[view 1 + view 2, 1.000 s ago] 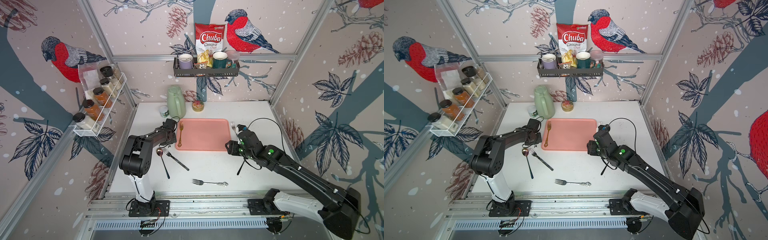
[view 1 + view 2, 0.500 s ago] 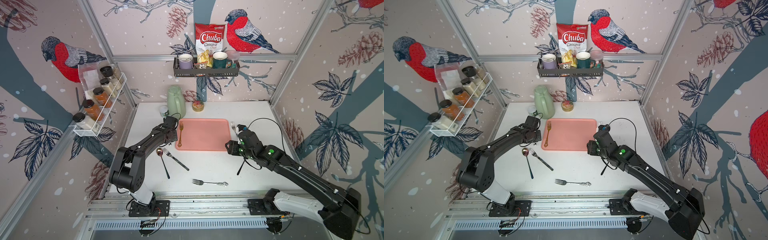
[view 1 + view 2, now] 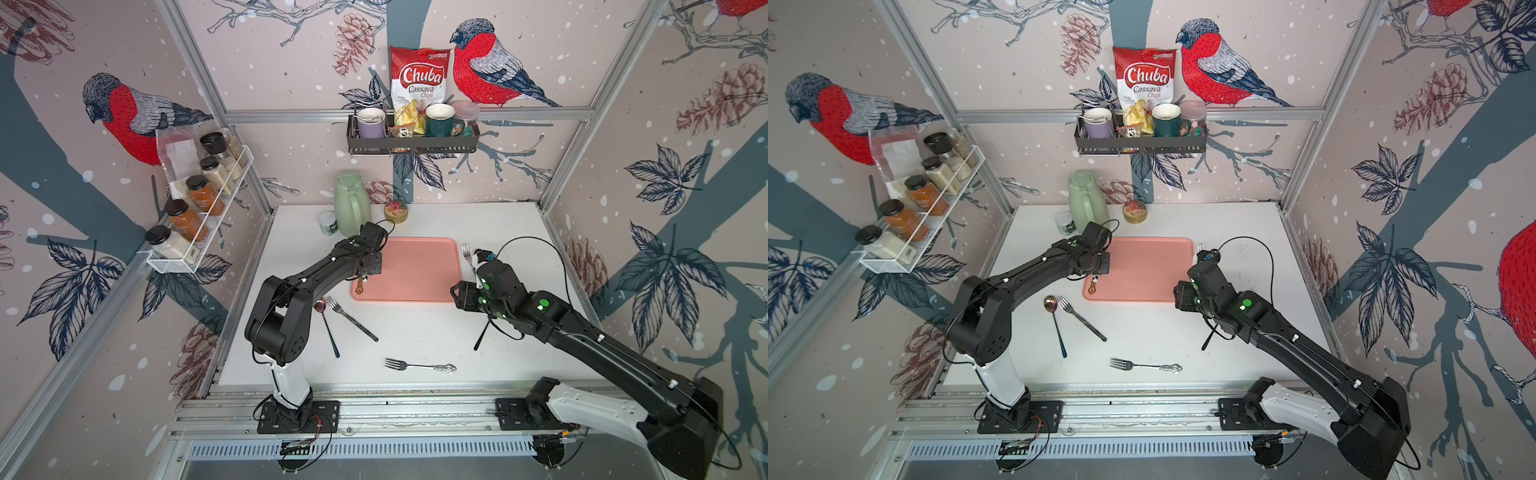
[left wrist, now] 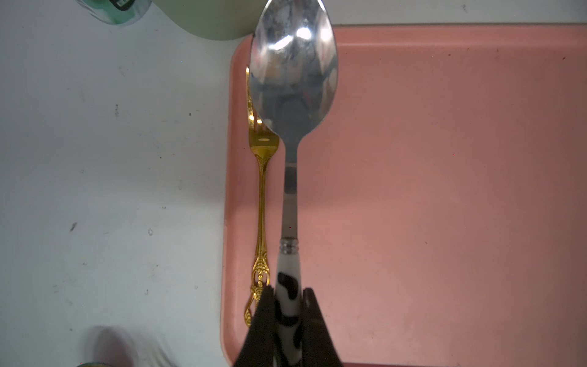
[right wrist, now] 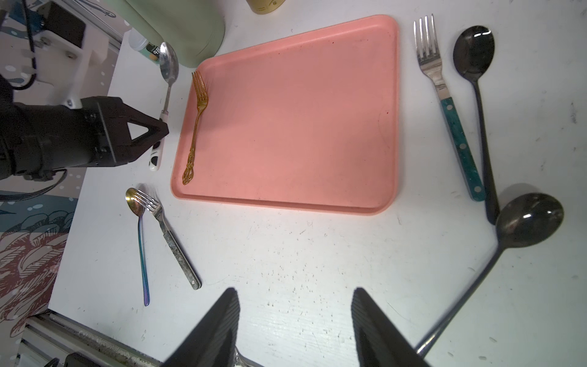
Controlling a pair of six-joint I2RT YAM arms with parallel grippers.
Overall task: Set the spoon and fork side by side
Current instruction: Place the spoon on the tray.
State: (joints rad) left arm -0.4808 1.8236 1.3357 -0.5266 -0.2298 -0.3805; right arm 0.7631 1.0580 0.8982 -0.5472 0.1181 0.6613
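My left gripper (image 4: 288, 292) is shut on the black-and-white handle of a silver spoon (image 4: 292, 79). The spoon hangs lengthwise over the left edge of the pink tray (image 4: 444, 190), parallel to a gold fork (image 4: 262, 203) that lies in the tray close beside it. In both top views the left gripper (image 3: 365, 270) covers most of the fork; only the handle end (image 3: 1093, 286) shows. The right wrist view shows the spoon (image 5: 168, 63), the fork (image 5: 197, 124) and the tray (image 5: 301, 111). My right gripper (image 5: 295, 292) stands open and holds nothing, above the table near the tray's front right corner.
An iridescent spoon (image 3: 326, 328) and a grey-handled fork (image 3: 351, 318) lie in front of the tray. An ornate silver fork (image 3: 419, 365) lies near the front edge. A teal-handled fork (image 5: 451, 105) and two black spoons (image 5: 476, 95) lie right of the tray. A green pitcher (image 3: 351, 203), a jar and a tin stand at the back.
My left gripper has carried the spoon to the right, over the tray's left edge, and now covers most of the gold fork. The right arm has not moved.
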